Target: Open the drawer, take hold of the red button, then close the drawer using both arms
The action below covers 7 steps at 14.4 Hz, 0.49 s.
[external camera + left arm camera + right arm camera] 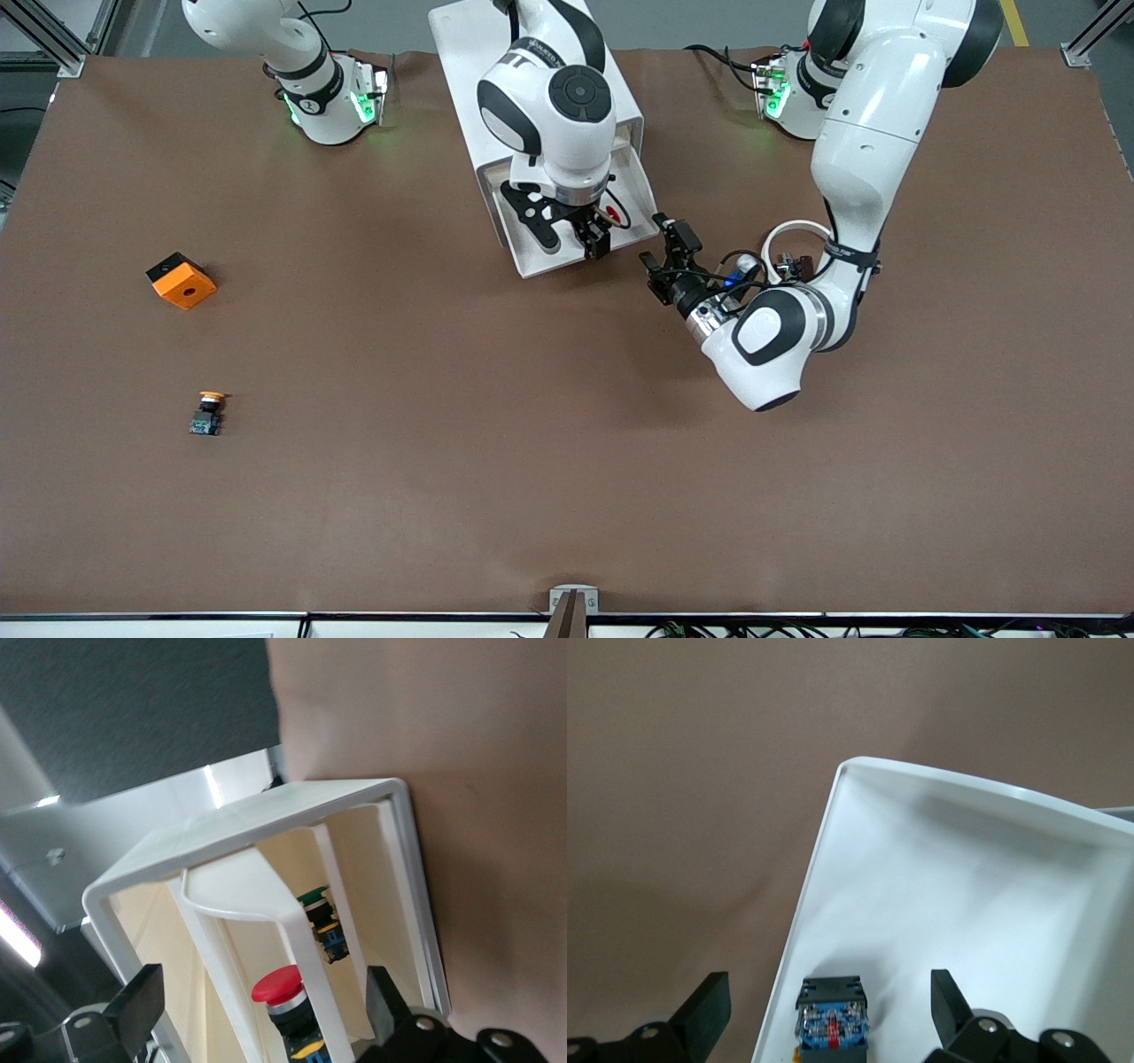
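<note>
You see the drawer (542, 252) pulled out, button (614, 213) inside; right gripper (595, 241) open over it, left gripper (664, 251) open beside the drawer.

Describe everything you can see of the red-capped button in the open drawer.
The button is small, with a round, glossy red mushroom cap on a silver-grey collar; the right wrist view shows its blue and black body with red marks. It looks like moulded plastic. It lies in the pulled-out white drawer, resting on the tray floor, cap toward the drawer's right side. The right gripper hangs over it, jaws open, not touching. In the front view that arm hides most of it.
</note>
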Available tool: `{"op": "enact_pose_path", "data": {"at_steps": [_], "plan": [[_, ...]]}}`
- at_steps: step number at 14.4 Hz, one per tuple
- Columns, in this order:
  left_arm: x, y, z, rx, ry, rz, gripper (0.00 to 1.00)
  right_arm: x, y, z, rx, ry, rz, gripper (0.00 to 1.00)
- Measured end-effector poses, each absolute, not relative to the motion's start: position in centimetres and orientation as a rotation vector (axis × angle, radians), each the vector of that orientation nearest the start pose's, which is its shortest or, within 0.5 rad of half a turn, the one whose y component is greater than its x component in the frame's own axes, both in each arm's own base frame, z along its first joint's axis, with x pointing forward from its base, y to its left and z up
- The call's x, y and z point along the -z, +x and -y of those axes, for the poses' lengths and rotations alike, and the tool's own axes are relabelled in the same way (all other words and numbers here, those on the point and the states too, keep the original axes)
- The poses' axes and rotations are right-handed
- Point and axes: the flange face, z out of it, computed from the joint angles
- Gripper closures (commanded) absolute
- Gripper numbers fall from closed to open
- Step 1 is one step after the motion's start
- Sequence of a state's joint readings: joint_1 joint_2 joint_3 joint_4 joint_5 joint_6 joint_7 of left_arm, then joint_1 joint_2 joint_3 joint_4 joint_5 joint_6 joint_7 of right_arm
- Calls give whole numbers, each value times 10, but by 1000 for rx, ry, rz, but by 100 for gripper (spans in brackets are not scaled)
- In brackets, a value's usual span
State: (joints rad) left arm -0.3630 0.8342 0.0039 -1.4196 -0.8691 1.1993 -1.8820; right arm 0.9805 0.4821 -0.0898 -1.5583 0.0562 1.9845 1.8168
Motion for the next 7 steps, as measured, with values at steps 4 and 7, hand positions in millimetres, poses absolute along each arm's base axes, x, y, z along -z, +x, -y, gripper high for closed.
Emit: {"op": "enact_pose_path", "data": {"at_steps": [4, 7], "plan": [[-228, 559, 291, 1906, 2248, -1901, 0, -355, 421, -538, -33, -2860, -1434, 0], [-247, 579, 273, 1714, 2412, -1658, 0, -345, 424, -544, -30, -2866, -1427, 0]]}}
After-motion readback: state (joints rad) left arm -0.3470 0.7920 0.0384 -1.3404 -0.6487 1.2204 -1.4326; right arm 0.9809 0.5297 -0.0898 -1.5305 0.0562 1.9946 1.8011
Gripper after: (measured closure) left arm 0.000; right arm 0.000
